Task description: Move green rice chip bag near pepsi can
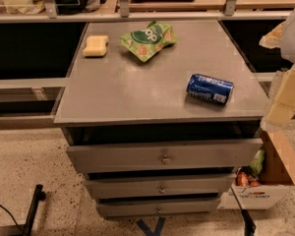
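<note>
Grey bench point(137, 95) with three drawers point(162, 157), seen from the front. At its right edge, pale tool point(284, 98); cannot tell how open or whether holding anything. Far side: green rice chip bag point(148, 39), lying flat. Front right, well apart: pepsi can point(210, 88) on its side. Far left: yellow sponge point(96, 45).

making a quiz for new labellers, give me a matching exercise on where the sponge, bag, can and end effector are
1 sponge
2 bag
3 can
4 end effector

a right edge of view, beside the cabinet top
b back left of the top
c front right, lying on its side
d back middle of the top

Pairs: 1-b, 2-d, 3-c, 4-a
</note>
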